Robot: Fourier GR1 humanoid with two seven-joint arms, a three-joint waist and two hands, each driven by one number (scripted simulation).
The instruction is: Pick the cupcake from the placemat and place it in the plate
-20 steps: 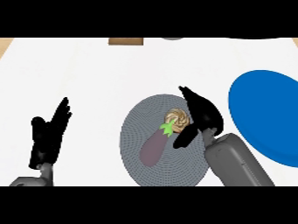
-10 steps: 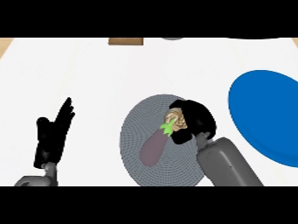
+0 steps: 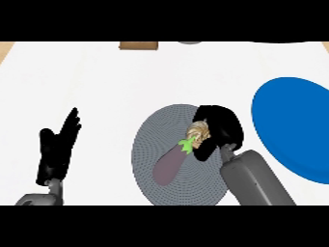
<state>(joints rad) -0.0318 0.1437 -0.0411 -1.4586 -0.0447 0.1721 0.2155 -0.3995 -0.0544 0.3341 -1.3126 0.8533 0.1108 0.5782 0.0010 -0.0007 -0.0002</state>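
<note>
Head view looks steeply down on a white counter (image 3: 89, 82), where the right hand (image 3: 220, 128) sits over the far part of a round grey placemat (image 3: 153, 130). Its fingers are curled down and around the cupcake (image 3: 198, 131), closing on it from above and from the outer side. Only a pale tan patch of the cupcake shows, on the inner side of the hand, under the bent fingers. Whether the cupcake rests on the placemat or is lifted just off it cannot be told from this angle. The grey right forearm (image 3: 256, 181) runs from the wrist down to the lower edge of the view.

Just below the hand, toward the robot, an eggplant (image 3: 170, 164) lies on the placemat. Its green stem end is beside the cupcake and close to the fingertips, and its dull purple body slants away toward the robot's left.

To the outer side of the right hand lies the blue plate (image 3: 295, 120), close to the placemat's edge, with nothing on it.

Well across the counter, the left hand (image 3: 59, 149) rests near the lower left. Its fingers are straight and point away from the robot, and it holds nothing.

Far beyond both hands, a small brown block (image 3: 138, 46) sits at the counter's back edge.
</note>
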